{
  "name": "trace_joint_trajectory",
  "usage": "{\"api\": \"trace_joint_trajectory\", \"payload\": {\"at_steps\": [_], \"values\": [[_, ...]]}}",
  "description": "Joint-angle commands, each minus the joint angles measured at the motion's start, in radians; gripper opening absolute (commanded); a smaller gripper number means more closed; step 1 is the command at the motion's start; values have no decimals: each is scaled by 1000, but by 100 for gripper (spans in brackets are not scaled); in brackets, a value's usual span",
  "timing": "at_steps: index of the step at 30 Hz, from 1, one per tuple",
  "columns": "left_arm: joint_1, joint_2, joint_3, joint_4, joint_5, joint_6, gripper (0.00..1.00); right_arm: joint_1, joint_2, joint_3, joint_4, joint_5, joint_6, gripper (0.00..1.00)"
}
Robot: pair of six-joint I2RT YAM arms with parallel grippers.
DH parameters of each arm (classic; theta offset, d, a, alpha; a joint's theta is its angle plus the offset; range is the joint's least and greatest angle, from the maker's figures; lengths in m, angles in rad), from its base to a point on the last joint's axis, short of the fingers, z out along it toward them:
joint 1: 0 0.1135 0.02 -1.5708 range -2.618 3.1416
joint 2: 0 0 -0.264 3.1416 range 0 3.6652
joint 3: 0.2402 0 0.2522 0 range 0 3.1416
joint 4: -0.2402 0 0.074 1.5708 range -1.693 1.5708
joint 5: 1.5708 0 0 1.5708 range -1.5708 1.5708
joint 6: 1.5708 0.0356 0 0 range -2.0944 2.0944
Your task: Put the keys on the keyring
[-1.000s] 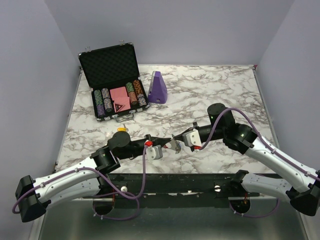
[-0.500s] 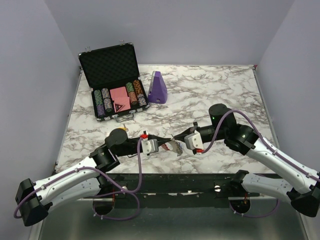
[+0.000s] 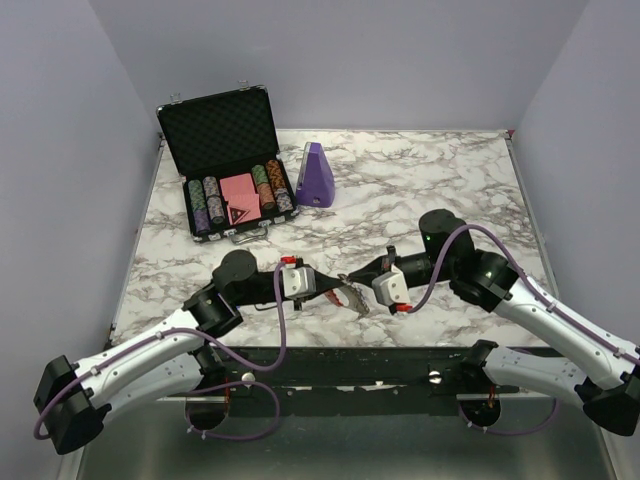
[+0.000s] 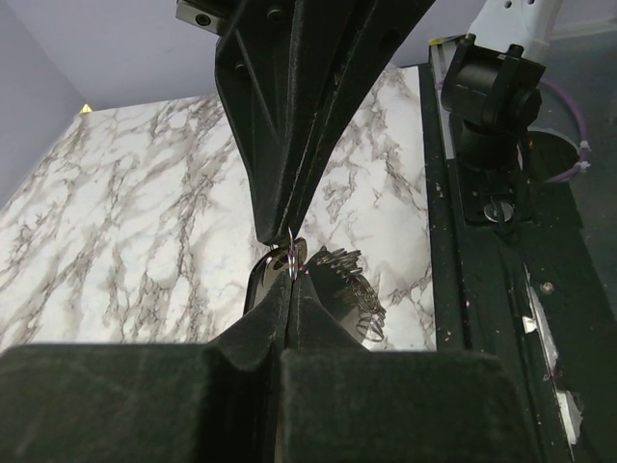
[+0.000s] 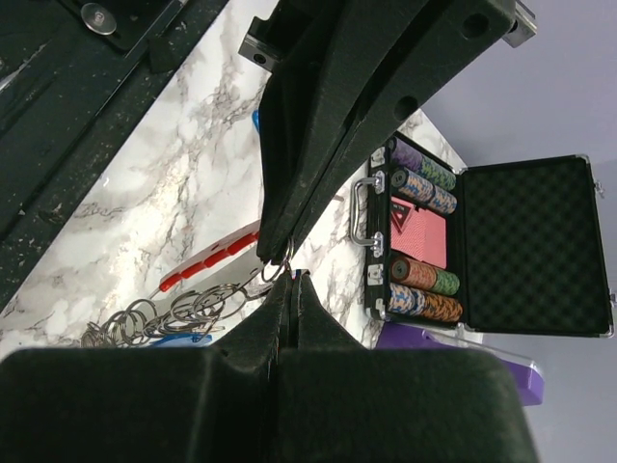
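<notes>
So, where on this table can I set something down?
Widest bare marble: right of the purple block, toward the far corner. A strip runs between the chip case and the left arm. Crowded: the near middle, where left tool and right tool meet at the keyring.

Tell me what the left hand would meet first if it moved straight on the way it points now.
Most likely the thin ring by the keys, pinched where the shut left hand and shut right hand stand nearly tip to tip; right behind it, the right hand's fingertips.
</notes>
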Motion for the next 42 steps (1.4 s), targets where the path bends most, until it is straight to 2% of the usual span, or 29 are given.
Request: {"api": "trace_joint_trajectory", "payload": {"at_steps": [1,27,33,42], "values": [[7,14,27,19,108,-56,0,3,-21,-11,42,-7,-37,1],[94,161,85,87,445,-212,0,3,18,35,-82,-91,-169,0],[102,213,136,35,540,-188,0,3,31,53,-119,-114,-169,0],[105,333,260,-106,635,-71,0,3,43,62,-168,-129,-178,0]]}}
